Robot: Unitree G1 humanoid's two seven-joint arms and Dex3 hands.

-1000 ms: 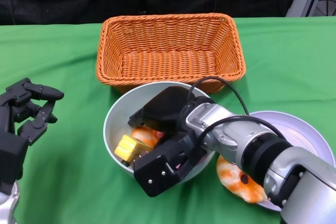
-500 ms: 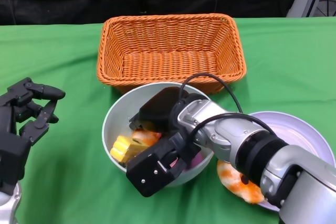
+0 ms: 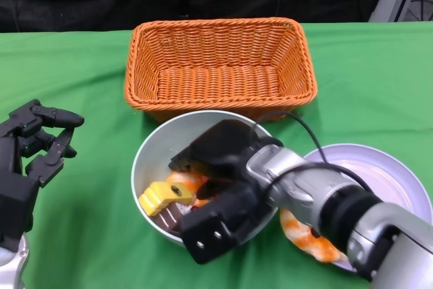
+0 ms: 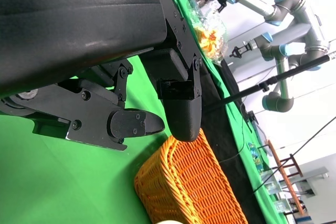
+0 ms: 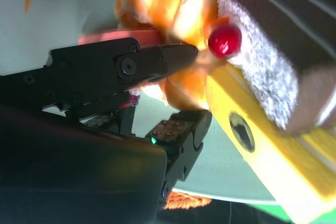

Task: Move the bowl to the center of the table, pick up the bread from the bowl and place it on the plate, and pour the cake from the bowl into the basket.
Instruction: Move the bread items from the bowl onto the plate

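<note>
1. Bowl (image 3: 150, 150), pale grey, sits on the green table (image 3: 88, 72) just before the orange basket (image 3: 220, 65), with the right hand (image 3: 216, 201) inside it.
2. Yellow-and-brown cake (image 3: 162, 197) lies inside the bowl beside an orange pastry (image 3: 186, 181).
3. Bread (image 3: 308, 235) rests on the plate (image 3: 385, 174) beside the bowl.
4. Left hand (image 3: 30, 150) hovers empty, fingers loosely curled and apart.

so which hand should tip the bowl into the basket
Right. The right hand is already inside the bowl, just before the basket; the left hand hangs apart, holding nothing.
</note>
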